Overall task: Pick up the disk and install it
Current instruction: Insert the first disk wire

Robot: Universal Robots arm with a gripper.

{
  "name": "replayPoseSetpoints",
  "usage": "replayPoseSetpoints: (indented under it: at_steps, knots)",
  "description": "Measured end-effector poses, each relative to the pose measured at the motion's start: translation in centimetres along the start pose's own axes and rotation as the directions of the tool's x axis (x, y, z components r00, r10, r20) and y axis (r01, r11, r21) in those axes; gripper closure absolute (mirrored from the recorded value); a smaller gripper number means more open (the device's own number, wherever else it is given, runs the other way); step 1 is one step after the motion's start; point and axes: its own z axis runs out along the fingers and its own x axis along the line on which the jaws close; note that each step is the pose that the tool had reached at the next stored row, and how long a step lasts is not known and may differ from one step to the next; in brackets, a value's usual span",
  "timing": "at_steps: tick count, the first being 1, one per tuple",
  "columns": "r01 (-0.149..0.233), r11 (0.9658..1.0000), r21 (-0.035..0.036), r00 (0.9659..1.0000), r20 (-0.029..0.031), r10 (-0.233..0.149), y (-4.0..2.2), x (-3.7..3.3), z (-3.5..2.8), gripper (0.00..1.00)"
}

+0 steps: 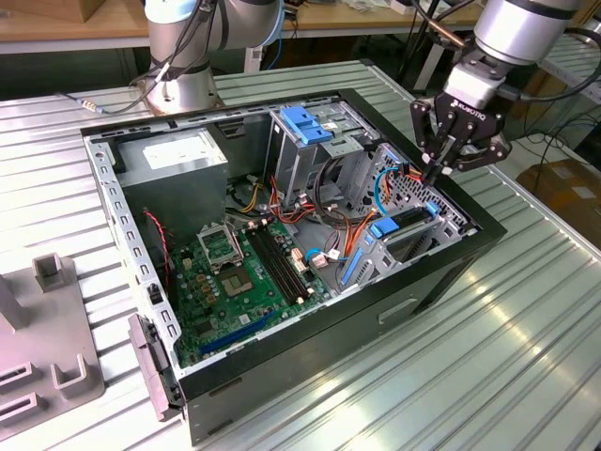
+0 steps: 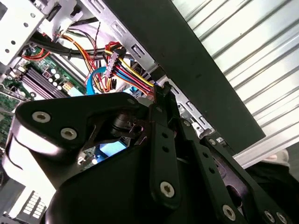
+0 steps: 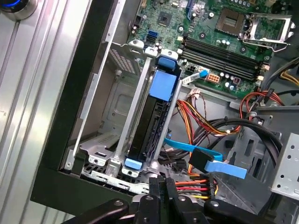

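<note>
one open computer case (image 1: 310,310) on a ribbed table (image 1: 526,329), one motherboard (image 1: 244,272), one grey power-supply box (image 1: 174,160), one drive cage with a blue handle (image 1: 305,127). one disk (image 3: 147,126) sits edge-up in its bay by the case wall (blue rails visible in the first wrist view). one gripper (image 1: 441,171) hangs just above it, fingertips closed on a cable.

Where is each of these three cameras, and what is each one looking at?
Exterior view: off the arm, looking down at the open computer case; arm and gripper show.
First wrist view: rides near the wrist, looking down into the case at the disk in its bay and the motherboard; gripper shows.
Second wrist view: rides near the wrist, looking past the gripper's black linkage.
All share the coloured cables.
</note>
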Motion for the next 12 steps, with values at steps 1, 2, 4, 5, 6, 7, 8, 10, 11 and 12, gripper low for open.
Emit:
replayPoseSetpoints:
  at_steps: [1,2,4,5,6,7,8,10,11,12]
  knots:
    - [-0.008,1.0,-0.0002,1.0,-0.0002,0.008,0.0,0.0,0.0,0.83]
    - [-0.017,0.9998,-0.0004,0.9998,-0.0001,0.017,0.02,-0.01,0.01,0.83]
    - [-0.034,0.9994,-0.0008,0.9994,-0.0005,0.034,0.17,-0.05,0.01,0.83]
    - [-0.039,0.9992,-0.001,0.9992,-0.0006,0.039,0.36,-0.11,0.0,0.83]
    - [-0.039,0.9992,-0.001,0.9992,-0.0006,0.039,0.85,-0.21,-0.01,0.83]
    - [-0.039,0.9992,-0.0009,0.9992,-0.0006,0.039,1.22,-0.3,-0.01,0.83]
    - [-0.042,0.9991,-0.0009,0.9991,-0.0007,0.042,1.34,-0.33,-0.01,0.83]
    - [-0.067,0.9977,-0.0015,0.9977,-0.001,0.067,1.34,-0.34,0.01,0.83]
    - [-0.095,0.9954,-0.0022,0.9954,-0.0016,0.095,1.34,-0.34,0.04,0.83]
    - [-0.125,0.9922,-0.0028,0.9922,-0.0021,0.125,1.35,-0.34,0.09,0.83]
